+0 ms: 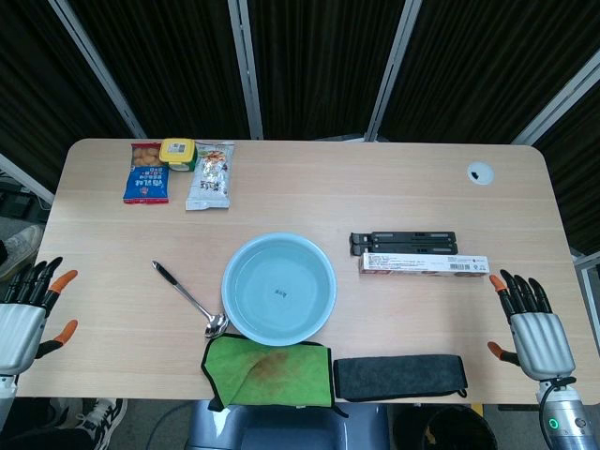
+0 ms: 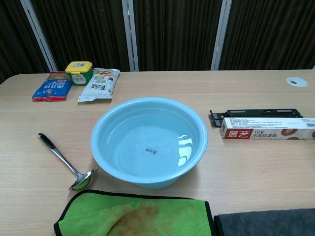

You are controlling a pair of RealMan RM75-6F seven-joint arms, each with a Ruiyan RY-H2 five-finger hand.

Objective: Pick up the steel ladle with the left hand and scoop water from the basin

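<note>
The steel ladle (image 1: pixel 187 298) lies flat on the table left of the basin, black handle toward the far left, bowl (image 2: pixel 81 180) near the green cloth. The light blue basin (image 1: pixel 239 267) stands at the table's middle with water in it. My left hand (image 1: pixel 26 317) hovers open at the table's near left edge, well left of the ladle. My right hand (image 1: pixel 534 328) is open at the near right edge. Neither hand shows in the chest view.
A green cloth (image 1: pixel 267 373) and a black cloth (image 1: pixel 398 376) lie along the front edge. A boxed roll (image 1: pixel 424 264) and a black stand (image 1: pixel 405 242) sit right of the basin. Snack packs (image 1: pixel 208 175) and a yellow-lidded jar (image 1: pixel 176 152) are at the far left.
</note>
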